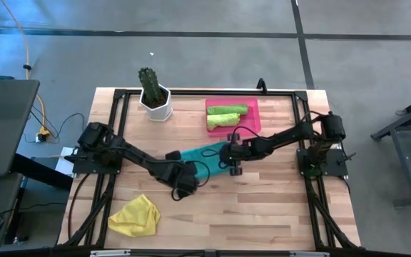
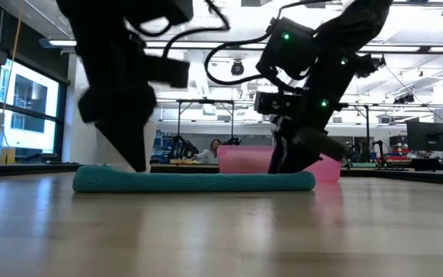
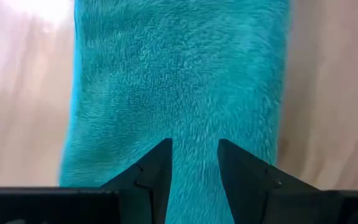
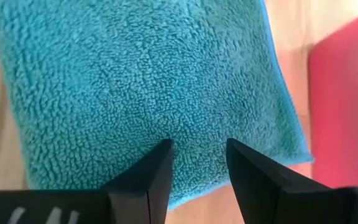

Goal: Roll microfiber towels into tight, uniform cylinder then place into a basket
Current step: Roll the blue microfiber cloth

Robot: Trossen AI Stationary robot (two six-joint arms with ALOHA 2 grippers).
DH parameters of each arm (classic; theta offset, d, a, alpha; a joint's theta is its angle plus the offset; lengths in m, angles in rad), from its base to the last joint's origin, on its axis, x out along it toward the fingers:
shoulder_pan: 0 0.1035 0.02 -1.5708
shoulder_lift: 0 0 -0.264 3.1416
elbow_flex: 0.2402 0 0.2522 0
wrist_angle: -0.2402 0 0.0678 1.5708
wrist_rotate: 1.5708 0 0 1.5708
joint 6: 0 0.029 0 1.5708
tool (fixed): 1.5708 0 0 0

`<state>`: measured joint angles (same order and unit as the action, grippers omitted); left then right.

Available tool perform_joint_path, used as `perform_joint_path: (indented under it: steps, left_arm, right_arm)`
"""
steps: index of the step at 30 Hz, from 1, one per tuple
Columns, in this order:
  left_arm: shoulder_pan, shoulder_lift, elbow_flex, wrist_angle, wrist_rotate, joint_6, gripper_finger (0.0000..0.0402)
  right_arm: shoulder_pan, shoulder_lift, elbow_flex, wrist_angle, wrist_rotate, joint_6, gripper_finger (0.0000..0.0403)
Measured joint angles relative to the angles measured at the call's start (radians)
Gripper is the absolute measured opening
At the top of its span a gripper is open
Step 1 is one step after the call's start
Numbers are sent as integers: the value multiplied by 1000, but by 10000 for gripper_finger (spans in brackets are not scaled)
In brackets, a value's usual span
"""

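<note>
Grey concrete floor surrounds a pale wooden table (image 1: pixel 262 207) framed in black rails, and the low view looks past it into a bright workshop where a person sits at a far bench.

Near the middle of the table lies the teal towel (image 1: pixel 204 153), folded into a long narrow strip that runs slantwise between the two arms. From table height it reads as a low, flat band (image 2: pixel 194 181) with a slightly thicker rounded edge at each end. Its pile is fuzzy and looped, with a thin stitched hem along one side.

The left gripper (image 3: pixel 194 163) is down on one end of the strip, its fingers (image 3: pixel 151 171) slightly apart with the tips resting against the cloth. The right gripper (image 4: pixel 199 163) is at the other end, the end nearer the basket, its fingers (image 4: pixel 151 174) also parted a little and set on the pile close to the hem; whether either pair actually pinches the fabric I cannot tell.

Along the far edge sits the pink basket (image 1: pixel 254 123), holding two lime green towels (image 1: pixel 225 116) rolled into short cylinders lying side by side. A yellow towel (image 1: pixel 135 216) lies crumpled near the left front corner. A cactus in a white pot (image 1: pixel 154 96) stands left of the basket.
</note>
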<state>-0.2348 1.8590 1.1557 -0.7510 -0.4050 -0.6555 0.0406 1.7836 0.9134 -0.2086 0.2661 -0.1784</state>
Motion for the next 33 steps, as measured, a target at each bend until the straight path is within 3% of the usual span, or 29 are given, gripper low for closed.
perform_joint_path:
  steps: [6,9,13,18,22,26,30,33]
  left_arm:
    - [-11,2,-75,22,0,-170,118]
    - [-17,-1,-99,20,-11,-181,117]
    - [-13,-4,-126,10,-44,-125,117]
    - [25,2,-143,-9,-167,55,117]
    - [85,3,-145,2,-201,244,117]
    - [148,3,-145,52,-204,362,117]
    - [150,-15,-144,110,-153,383,117]
    - [113,-59,-143,118,-119,304,117]
  right_arm:
    - [7,-2,3,-38,-98,245,144]
    - [42,-3,3,-52,-129,374,144]
    - [114,-2,3,-32,-162,537,144]
    - [222,2,0,81,-173,697,144]
    - [287,2,0,214,-118,717,144]
    - [317,1,0,281,-71,621,144]
    - [306,-7,0,253,-65,467,144]
    - [284,-34,0,189,-66,400,144]
